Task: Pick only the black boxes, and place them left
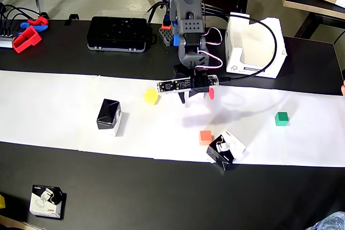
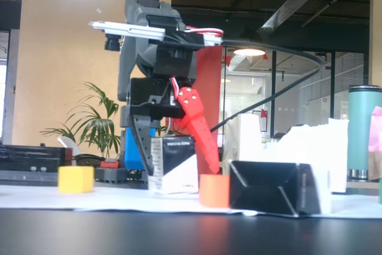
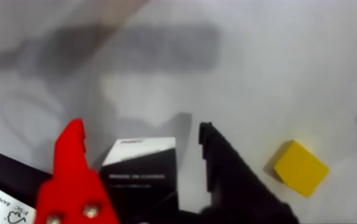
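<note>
Fingers of the red-and-black gripper (image 3: 139, 134) are straddling one small black cardboard box (image 3: 140, 173) on white paper (image 1: 64, 92), spread (contact unclear); three more black boxes (image 1: 109, 117) are lying apart.

The arm (image 1: 188, 20) is built of dark grey printed segments with boxy black servos, and red-and-white wires loop out at its 3 o'clock side in the overhead view beside a thick black cable. A slim white-edged circuit strip (image 1: 186, 84) lies across the wrist. The tool (image 3: 139, 173) pairs a red pointed finger (image 3: 74, 179) with two screws and a black serrated one (image 3: 228, 173).
</note>
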